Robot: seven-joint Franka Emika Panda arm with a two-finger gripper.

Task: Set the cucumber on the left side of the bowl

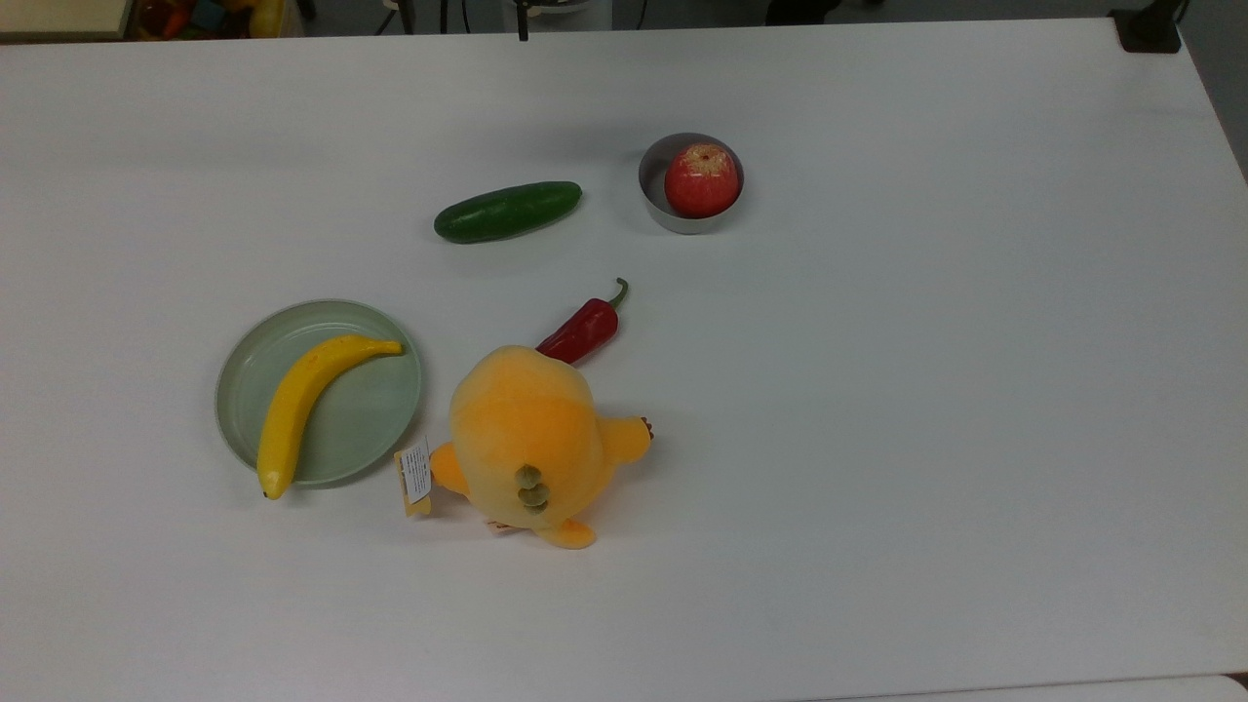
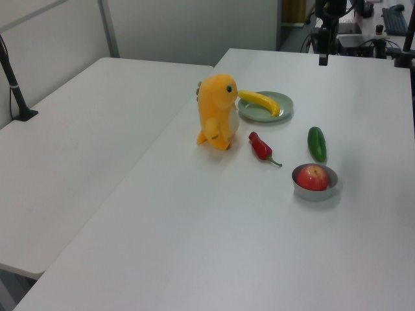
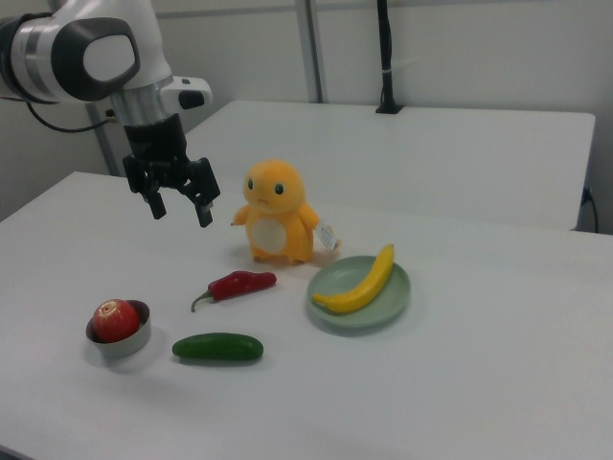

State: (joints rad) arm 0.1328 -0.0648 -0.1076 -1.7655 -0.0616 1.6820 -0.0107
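The dark green cucumber (image 1: 507, 212) (image 2: 316, 144) (image 3: 217, 347) lies flat on the white table. In the top view it is to the left of the small grey metal bowl (image 1: 654, 200) (image 2: 316, 193) (image 3: 125, 343), a short gap apart. A red apple (image 1: 701, 179) (image 3: 115, 319) sits inside the bowl. In the right view my gripper (image 3: 178, 209) hangs open and empty, high above the table, up and behind the bowl and the cucumber, touching nothing.
A red chili pepper (image 1: 582, 330) (image 3: 236, 285) lies near an orange plush toy (image 1: 531, 444) (image 3: 276, 212). A pale green plate (image 1: 361, 419) (image 3: 369, 311) holds a banana (image 1: 304, 403) (image 3: 362, 281). A second white table (image 2: 78, 129) adjoins on the left view's left.
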